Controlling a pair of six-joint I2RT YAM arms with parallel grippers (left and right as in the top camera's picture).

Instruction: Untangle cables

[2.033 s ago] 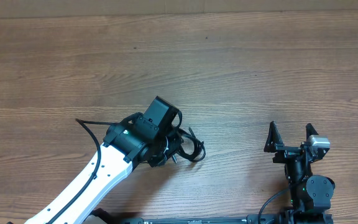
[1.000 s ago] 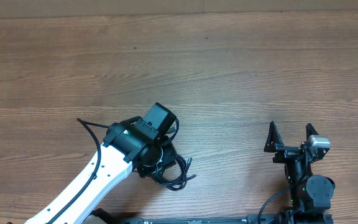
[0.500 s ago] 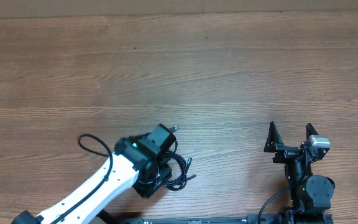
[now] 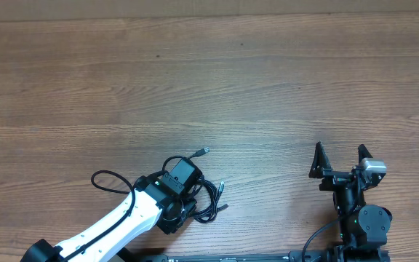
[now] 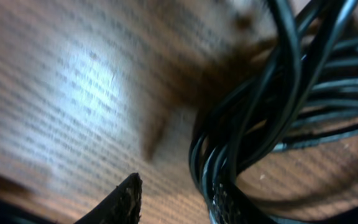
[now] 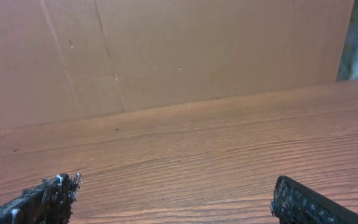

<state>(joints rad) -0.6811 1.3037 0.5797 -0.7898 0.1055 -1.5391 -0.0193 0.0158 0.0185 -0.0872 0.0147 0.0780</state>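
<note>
Seeing cables [image 4: 208, 200] bunched under and just beside left gripper [image 5: 176, 190], can't tell whether clamped or merely touching; well right of it, seeing right gripper [image 4: 338, 159] spread wide, holding nothing.

Bare table [image 4: 268, 87] separates cables [image 4: 211, 200] from right claw [image 4: 338, 159]; left arm [image 4: 122, 218] apparently overlies part of them.
</note>
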